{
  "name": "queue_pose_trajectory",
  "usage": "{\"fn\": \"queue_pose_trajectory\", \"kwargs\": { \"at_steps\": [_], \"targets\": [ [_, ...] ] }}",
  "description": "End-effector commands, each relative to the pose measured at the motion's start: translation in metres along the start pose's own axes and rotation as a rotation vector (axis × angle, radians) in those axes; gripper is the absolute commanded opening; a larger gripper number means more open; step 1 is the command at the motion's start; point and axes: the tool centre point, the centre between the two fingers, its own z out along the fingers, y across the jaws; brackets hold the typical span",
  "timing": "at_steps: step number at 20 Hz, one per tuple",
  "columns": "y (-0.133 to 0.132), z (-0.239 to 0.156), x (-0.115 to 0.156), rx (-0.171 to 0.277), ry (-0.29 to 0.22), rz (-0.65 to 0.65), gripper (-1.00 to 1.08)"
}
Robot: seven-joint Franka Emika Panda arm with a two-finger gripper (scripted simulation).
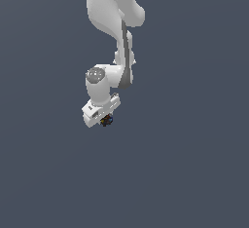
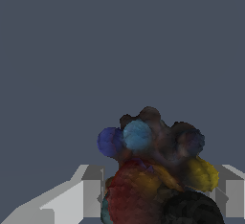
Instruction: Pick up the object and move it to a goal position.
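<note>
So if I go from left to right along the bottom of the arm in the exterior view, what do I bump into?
The white claw → dark lumpy object with coloured specks.

White arm reaching down, hand [image 1: 104, 120] pointing downward, fingers [image 2: 91, 192] clamped on object [image 2: 153, 170]

The gripper [image 1: 104, 120], at centre frame in the exterior view, has unobstructed grey space on every side. The only body nearby is the object [image 1: 106, 120], lodged between its fingers [image 2: 91, 194].
</note>
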Motion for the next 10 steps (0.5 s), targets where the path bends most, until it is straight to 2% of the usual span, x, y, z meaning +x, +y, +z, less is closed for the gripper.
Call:
{"fn": "queue_pose_trajectory", "kwargs": {
  "at_steps": [1, 10],
  "targets": [
    [-0.0014, 0.0047, -0.0026, 0.006, -0.005, 0.002, -1.0],
    [0.001, 0.0, 0.0003, -0.002, 0.001, 0.001, -1.0]
  ]
}}
